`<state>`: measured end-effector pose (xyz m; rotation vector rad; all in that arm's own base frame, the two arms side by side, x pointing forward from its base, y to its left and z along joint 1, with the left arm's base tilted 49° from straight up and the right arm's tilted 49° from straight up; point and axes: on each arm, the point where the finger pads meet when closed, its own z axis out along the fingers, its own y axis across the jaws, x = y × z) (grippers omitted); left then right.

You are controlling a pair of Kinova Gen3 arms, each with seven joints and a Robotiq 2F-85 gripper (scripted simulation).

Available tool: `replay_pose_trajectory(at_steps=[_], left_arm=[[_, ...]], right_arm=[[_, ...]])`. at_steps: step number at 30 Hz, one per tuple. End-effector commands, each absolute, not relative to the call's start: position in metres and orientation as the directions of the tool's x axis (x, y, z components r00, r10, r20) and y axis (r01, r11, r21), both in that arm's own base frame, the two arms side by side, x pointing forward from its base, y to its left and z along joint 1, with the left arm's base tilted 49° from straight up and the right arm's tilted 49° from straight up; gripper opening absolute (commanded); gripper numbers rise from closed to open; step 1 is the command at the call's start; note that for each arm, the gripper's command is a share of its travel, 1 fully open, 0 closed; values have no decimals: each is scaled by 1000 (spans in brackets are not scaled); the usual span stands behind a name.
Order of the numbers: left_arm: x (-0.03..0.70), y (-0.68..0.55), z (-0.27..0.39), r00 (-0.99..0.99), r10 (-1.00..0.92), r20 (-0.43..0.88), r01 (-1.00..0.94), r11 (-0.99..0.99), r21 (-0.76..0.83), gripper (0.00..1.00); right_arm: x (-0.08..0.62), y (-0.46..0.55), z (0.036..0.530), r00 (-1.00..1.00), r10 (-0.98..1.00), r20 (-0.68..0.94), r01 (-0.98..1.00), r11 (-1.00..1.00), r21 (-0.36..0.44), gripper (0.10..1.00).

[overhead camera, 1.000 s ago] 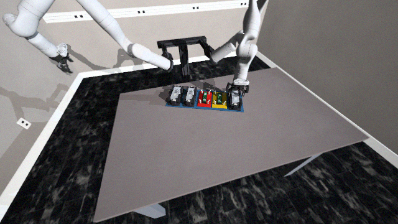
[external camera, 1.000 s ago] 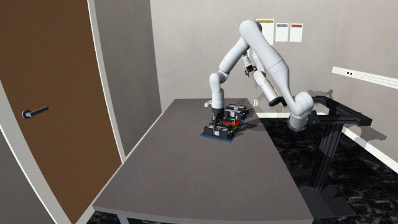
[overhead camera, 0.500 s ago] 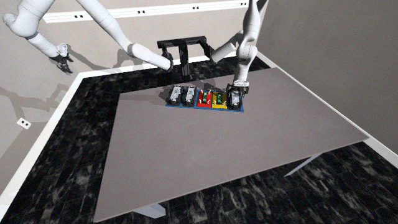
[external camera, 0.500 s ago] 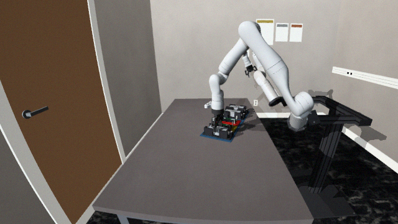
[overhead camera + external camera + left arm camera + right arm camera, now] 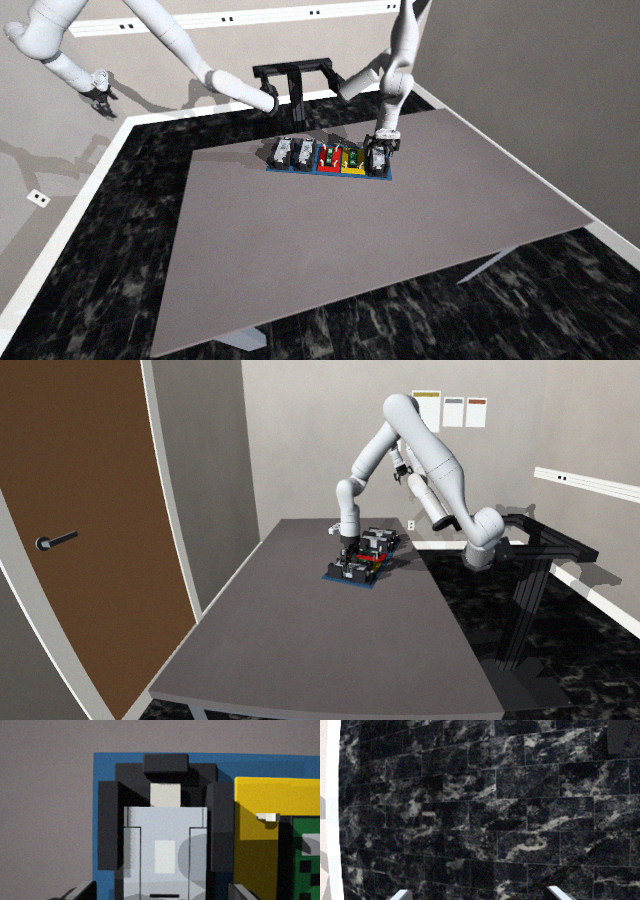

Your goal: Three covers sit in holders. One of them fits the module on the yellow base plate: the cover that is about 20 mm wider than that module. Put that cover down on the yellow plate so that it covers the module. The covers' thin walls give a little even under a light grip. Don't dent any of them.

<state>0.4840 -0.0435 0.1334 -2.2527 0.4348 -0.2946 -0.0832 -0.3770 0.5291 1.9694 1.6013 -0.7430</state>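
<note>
A grey cover (image 5: 378, 161) (image 5: 165, 820) sits in the black holder at the board's end beside the yellow plate (image 5: 353, 171) (image 5: 257, 792). The plate bears a green module (image 5: 353, 157) (image 5: 298, 830), uncovered. Two more grey covers, an outer one (image 5: 283, 151) and an inner one (image 5: 304, 152), sit in holders at the other end. My left gripper (image 5: 381, 151) (image 5: 162, 890) is open, pointing down above the end cover, one finger on each side in the wrist view. Whether the fingertips reach below its top is unclear. My right gripper (image 5: 105, 107) (image 5: 477, 893) is open and empty, away from the table.
Plates and holders stand on a blue board (image 5: 296, 171) (image 5: 105, 758). A red plate (image 5: 327, 169) with another green module lies between the yellow plate and the inner cover. White posts rise from both plates. The black holder's side walls flank the end cover closely.
</note>
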Motion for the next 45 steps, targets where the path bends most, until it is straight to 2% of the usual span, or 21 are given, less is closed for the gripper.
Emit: replay_pose_trajectory(at_steps=[1, 45], left_arm=[[483, -44, 131, 914, -400, 70, -213, -619, -756, 999], [485, -36, 123, 914, -400, 70, -213, -619, -756, 999]], right_arm=[[-84, -377, 530, 164, 712, -682, 981, -191, 36, 999], [-84, -377, 530, 164, 712, -682, 981, -191, 36, 999]])
